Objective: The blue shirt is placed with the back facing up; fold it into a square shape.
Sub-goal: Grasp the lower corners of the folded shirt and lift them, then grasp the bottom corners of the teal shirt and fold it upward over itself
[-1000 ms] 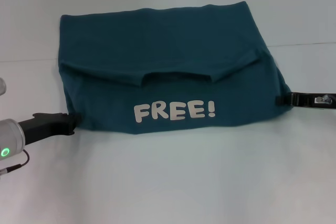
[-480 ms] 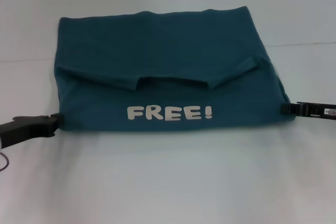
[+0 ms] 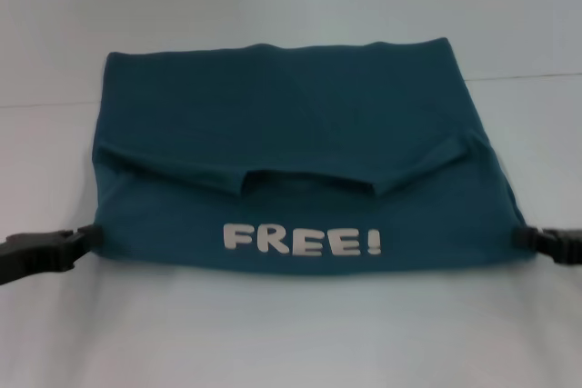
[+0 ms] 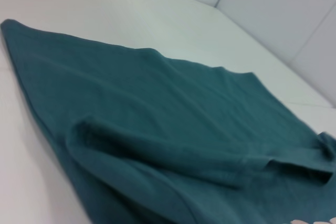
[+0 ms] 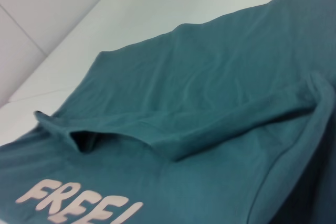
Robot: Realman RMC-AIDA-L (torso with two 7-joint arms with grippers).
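At the left edge of the head view the left gripper point(image 3: 89, 241) is seen low against the white table point(image 3: 291, 333), its dark tip set at the near left corner of the blue shirt point(image 3: 291, 124); the fabric appears to be pinched there, though whether the jaws are clenched on it cannot be told. Open table is left all along the near side, in front of the shirt, and a narrower strip is left beyond its far hem; a seam in the surface is crossed by the shirt. The shirt is spread across the middle of the table as a wide, partly folded block: its far edge lies flat and nearly straight, while the near portion has been doubled over so that a folded band with a notch at its centre runs across the width. In the left wrist view the blue shirt point(image 4: 173, 129) is shown as a raised ridge of cloth lying over the flat layer beneath. On the near panel the off-white lettering "FREE!" point(image 3: 302, 240) can be read, and part of it is repeated in the right wrist view point(image 5: 79, 203). At the right edge the right gripper point(image 3: 527, 239) is met at the near right corner of the shirt, touching the cloth; its grasp likewise cannot be told.
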